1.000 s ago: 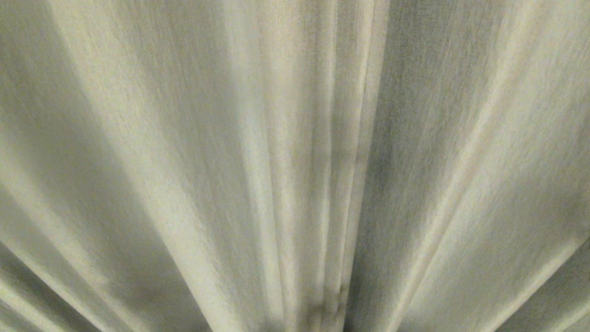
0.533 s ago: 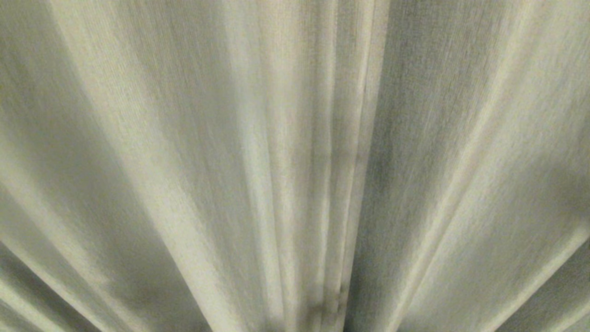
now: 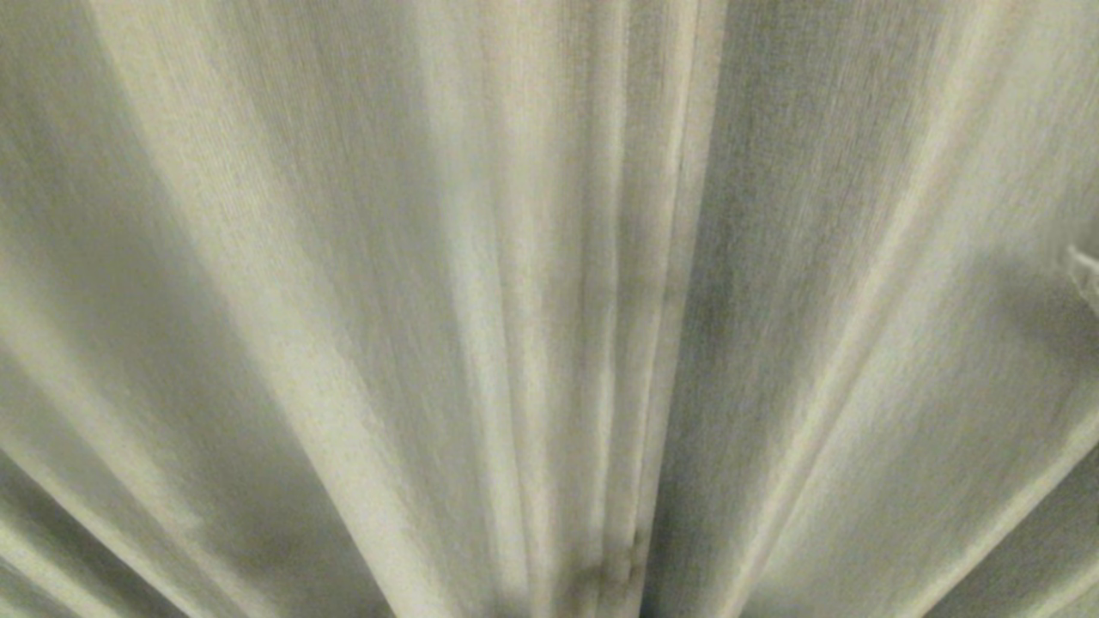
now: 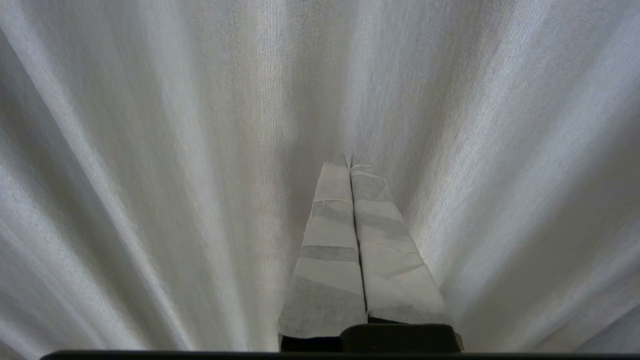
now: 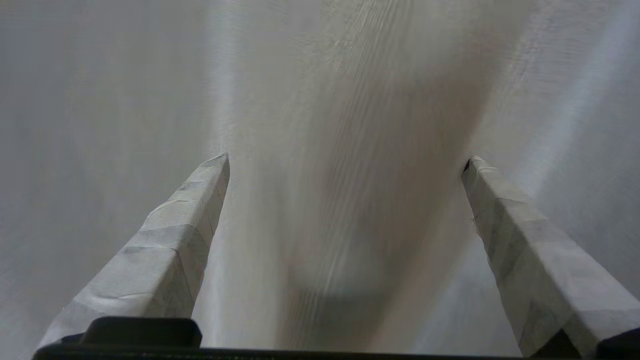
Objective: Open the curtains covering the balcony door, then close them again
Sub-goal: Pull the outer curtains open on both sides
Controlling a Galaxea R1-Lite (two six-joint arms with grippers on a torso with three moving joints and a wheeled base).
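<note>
Beige-grey curtains (image 3: 549,309) fill every view in vertical folds. The left gripper (image 4: 350,162) points at them clenched, empty. Only the right wrist view shows the right gripper (image 5: 345,162) spread wide before a fold.

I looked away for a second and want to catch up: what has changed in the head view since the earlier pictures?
A pale fingertip of the right gripper has come into view at the right edge, with a darker shadow on the curtains beside it. The folds hang as before, and the view has not shifted.
</note>
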